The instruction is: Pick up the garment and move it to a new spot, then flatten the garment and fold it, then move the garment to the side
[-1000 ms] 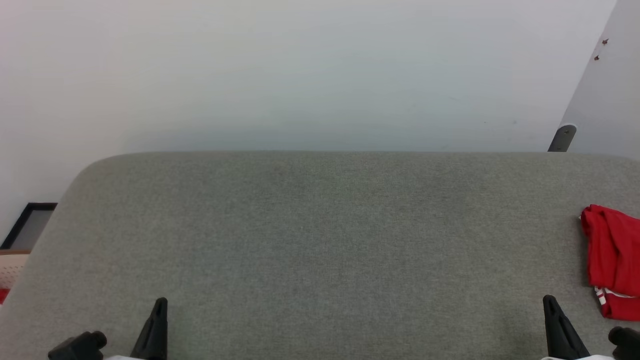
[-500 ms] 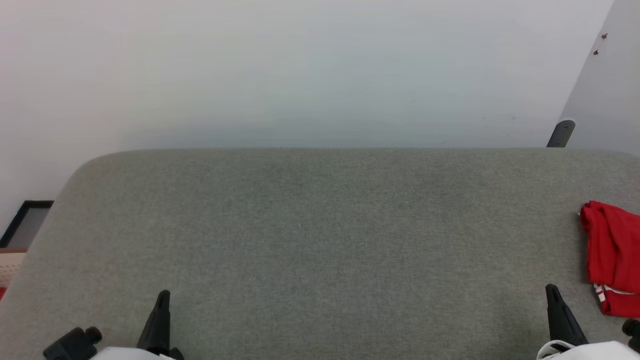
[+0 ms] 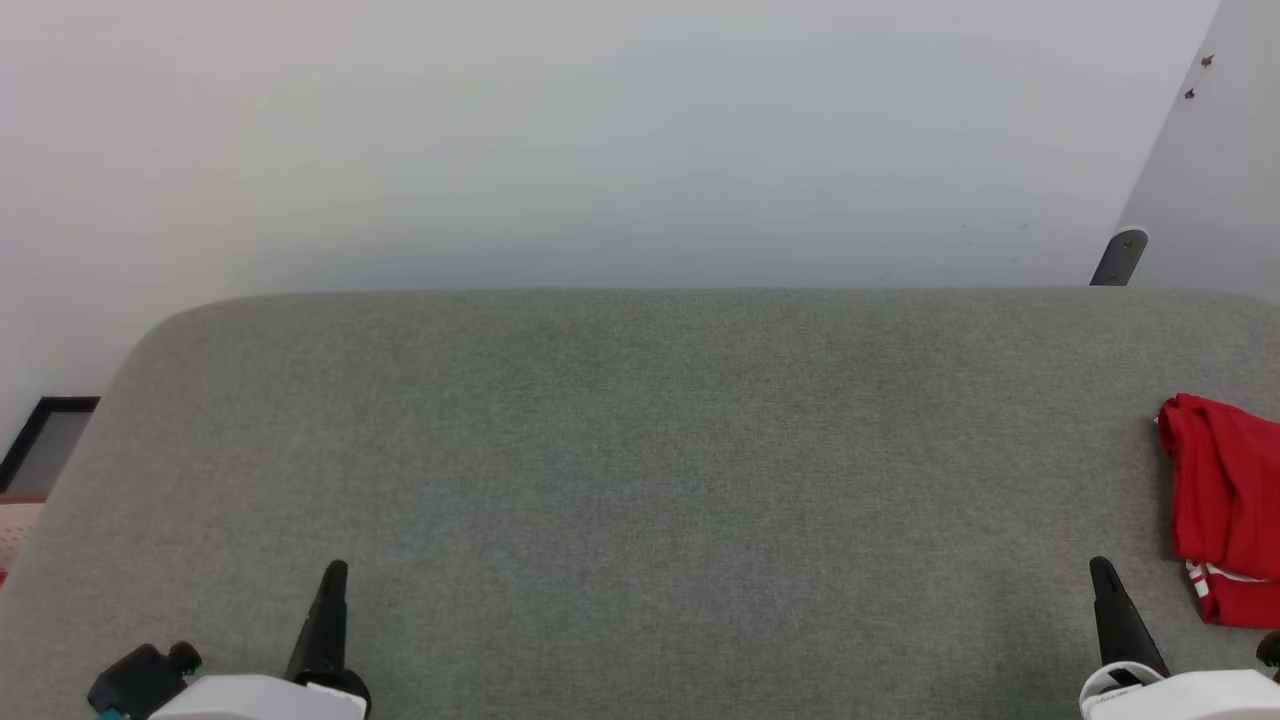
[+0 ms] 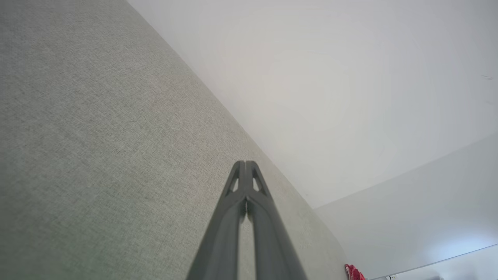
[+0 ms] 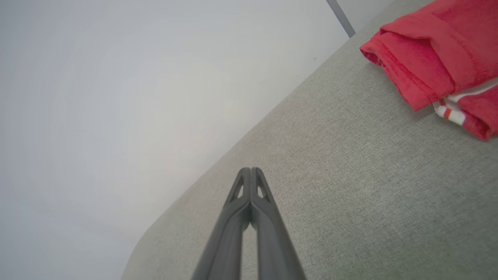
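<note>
The garment (image 3: 1225,510) lay bundled in compact layers at the right side of the grey padded surface (image 3: 640,440), partly cut off by the head view's edge. Both claws were clenched and empty: the left gripper (image 3: 334,572) was well apart from the cloth, and the right gripper (image 3: 1098,566) was near it, not touching.

Hazards, as judged:
- A rightward sweep of the right arm would likely catch the nearest hem and drag the layers open.
- A pinch on the top layer alone would unfold the bundle.
- An outward push might slide the jersey off the surface — its edge there was not visible.
</note>
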You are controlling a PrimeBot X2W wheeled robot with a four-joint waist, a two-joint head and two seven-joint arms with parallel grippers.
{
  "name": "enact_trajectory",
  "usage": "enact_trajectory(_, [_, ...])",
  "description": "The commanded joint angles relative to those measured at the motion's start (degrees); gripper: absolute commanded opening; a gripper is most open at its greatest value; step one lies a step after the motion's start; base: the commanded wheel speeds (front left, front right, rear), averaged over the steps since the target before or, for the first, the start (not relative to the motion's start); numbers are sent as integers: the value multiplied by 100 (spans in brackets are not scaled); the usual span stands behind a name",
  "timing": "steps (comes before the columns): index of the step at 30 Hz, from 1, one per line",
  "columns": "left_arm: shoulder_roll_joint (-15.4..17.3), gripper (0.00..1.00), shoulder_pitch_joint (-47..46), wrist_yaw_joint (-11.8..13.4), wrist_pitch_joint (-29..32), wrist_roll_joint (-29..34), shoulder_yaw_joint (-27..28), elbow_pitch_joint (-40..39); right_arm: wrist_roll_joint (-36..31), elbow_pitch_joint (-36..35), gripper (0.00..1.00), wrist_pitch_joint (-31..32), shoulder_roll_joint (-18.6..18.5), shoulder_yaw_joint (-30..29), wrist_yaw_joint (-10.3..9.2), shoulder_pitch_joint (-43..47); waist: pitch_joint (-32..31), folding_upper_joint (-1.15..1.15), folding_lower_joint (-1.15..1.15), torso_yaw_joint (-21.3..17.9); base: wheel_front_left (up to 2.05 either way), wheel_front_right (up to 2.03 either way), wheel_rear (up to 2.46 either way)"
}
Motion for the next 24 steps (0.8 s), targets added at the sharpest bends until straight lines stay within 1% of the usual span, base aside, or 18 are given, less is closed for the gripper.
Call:
enact_trajectory(1, [1,0,-127,-9,36,-161,51,-76,216,-43,0,38,3,-21,-2,-186,8,0,0,-5,0,0,0])
enact_trajectory(16, [-152,0,-252,-12,284,-957,144,-85,1267,-6,0,282,32,-62,-2,-314,78,0,0,-41,0,0,0])
enact_trajectory(24, [-212,0,-303,-13,390,-1290,185,-90,1707,10,0,386,46,-80,-2,-379,111,0,0,-58,0,0,0])
